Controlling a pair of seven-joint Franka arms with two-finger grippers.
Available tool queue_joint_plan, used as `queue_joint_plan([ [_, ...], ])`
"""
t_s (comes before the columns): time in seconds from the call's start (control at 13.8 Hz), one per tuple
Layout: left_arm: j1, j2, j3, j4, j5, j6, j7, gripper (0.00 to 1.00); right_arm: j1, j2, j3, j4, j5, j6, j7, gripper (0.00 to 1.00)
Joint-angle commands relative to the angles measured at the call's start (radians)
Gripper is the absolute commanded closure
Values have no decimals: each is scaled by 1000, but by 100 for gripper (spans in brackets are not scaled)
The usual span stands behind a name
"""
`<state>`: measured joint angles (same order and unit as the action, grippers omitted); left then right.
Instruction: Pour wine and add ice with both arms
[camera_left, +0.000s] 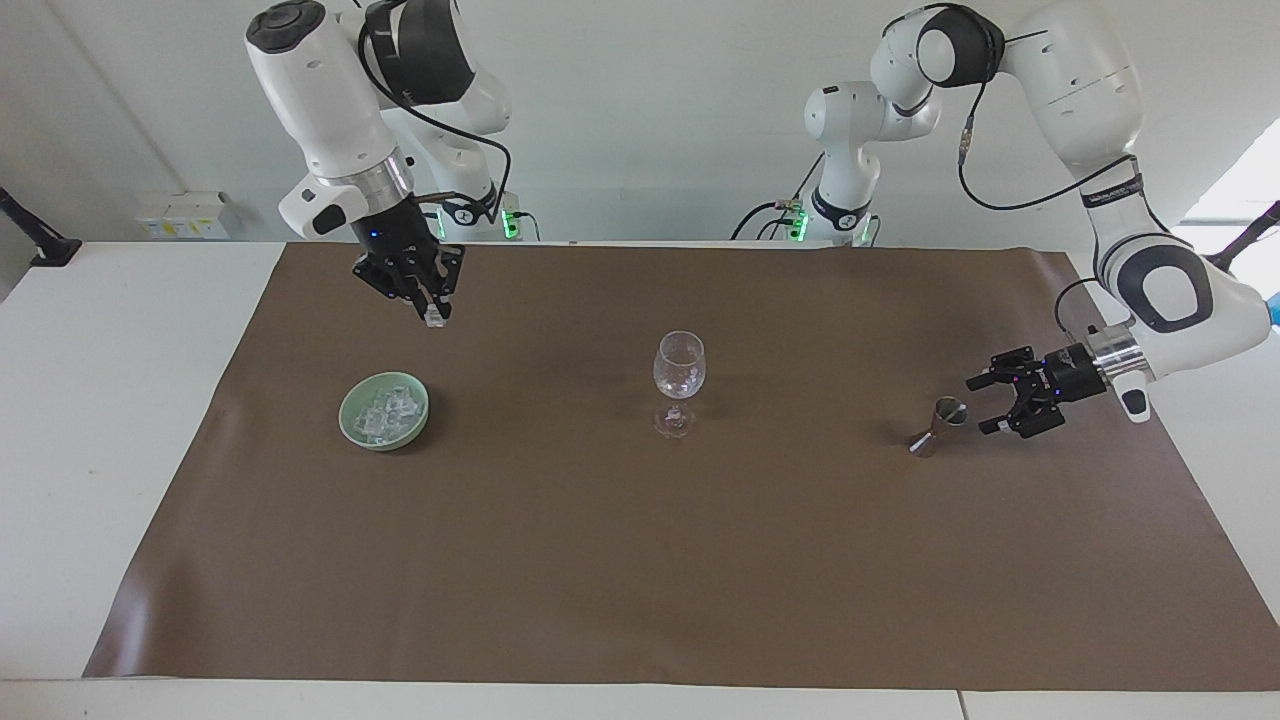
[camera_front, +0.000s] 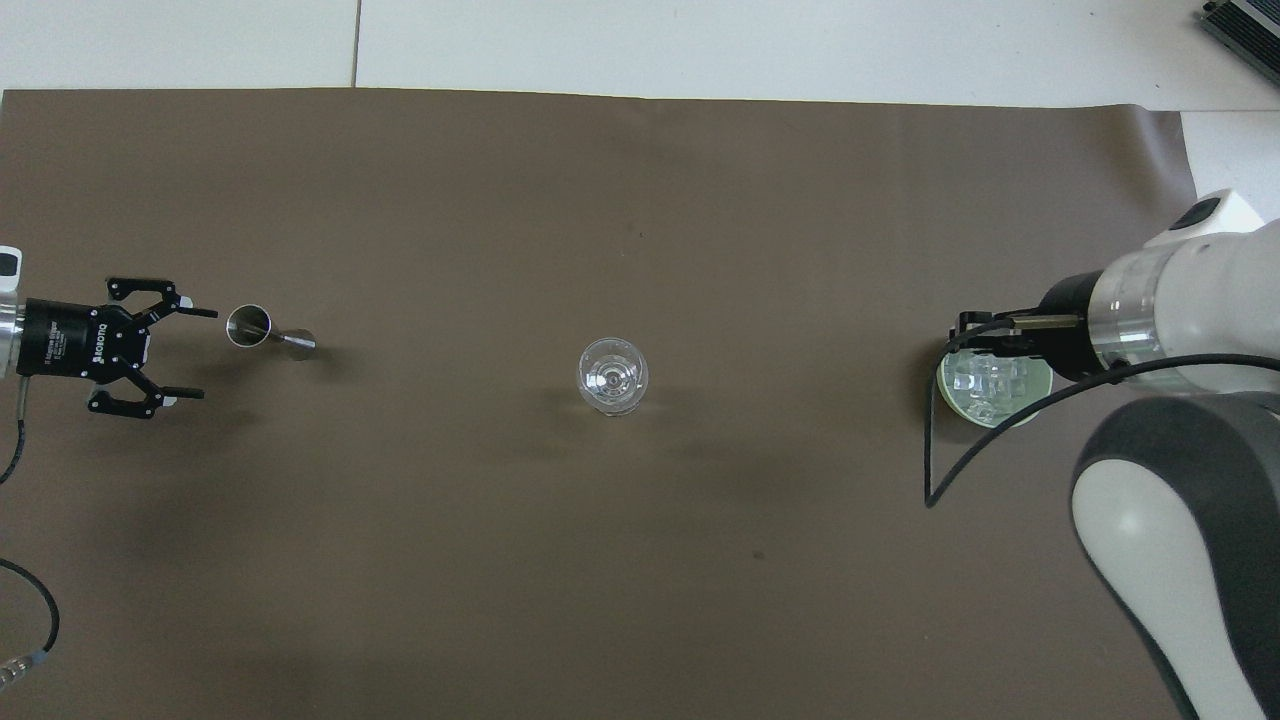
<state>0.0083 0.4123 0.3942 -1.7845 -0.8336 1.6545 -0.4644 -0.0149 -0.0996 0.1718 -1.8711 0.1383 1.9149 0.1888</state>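
Holding one ice cube (camera_left: 433, 320) pinched at its tips, the right gripper (camera_left: 430, 312) hangs high over the mat between bowl (camera_left: 384, 411) and glass (camera_left: 679, 372); so small a hold could slip. The cube has no long axis.

From above, the left gripper (camera_front: 178, 352) waits spread open beside the measuring cup (camera_front: 250, 326), at the left arm's edge of the table.

Your right gripper (camera_left: 433, 312) is pinched shut, raised high, pointing down; your left gripper (camera_left: 990, 402) hangs low, sideways, fingers spread wide.

Only a wine glass (camera_left: 679, 366) stands mid-mat; wide open counter (camera_left: 620, 560) lies between it, the bowl (camera_left: 384, 411) and the metal cup (camera_left: 936, 425).
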Motion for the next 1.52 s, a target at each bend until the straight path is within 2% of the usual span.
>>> queue_joint_plan([
  [0.0, -27, -46, 9, 31, 124, 19, 9, 0, -5, 15, 72, 12, 55, 79, 139, 100],
  [0.15, -33, -73, 9, 77, 194, 22, 9, 0, 30, 21, 93, 9, 125, 137, 204, 100],
  [0.51, -97, -141, 5, 169, 329, 44, 93, 0, 160, 55, 94, 4, 129, 249, 407, 100],
  [0.58, -135, -168, 6, 178, 361, 39, 110, 0, 189, 72, 94, 4, 129, 275, 434, 100],
  [0.8, -275, -219, 5, 203, 581, 48, 132, 0, 245, 118, 98, 7, 129, 350, 495, 100],
  [0.94, -347, -248, 3, 198, 675, 79, 127, 0, 288, 158, 98, 9, 124, 429, 541, 100],
  [1.23, -360, -302, 2, 200, 722, 77, 142, 0, 319, 188, 98, 13, 121, 444, 552, 100],
  [1.45, -360, -331, 3, 201, 768, 77, 330, 0, 338, 201, 98, 3, 119, 449, 554, 100],
])
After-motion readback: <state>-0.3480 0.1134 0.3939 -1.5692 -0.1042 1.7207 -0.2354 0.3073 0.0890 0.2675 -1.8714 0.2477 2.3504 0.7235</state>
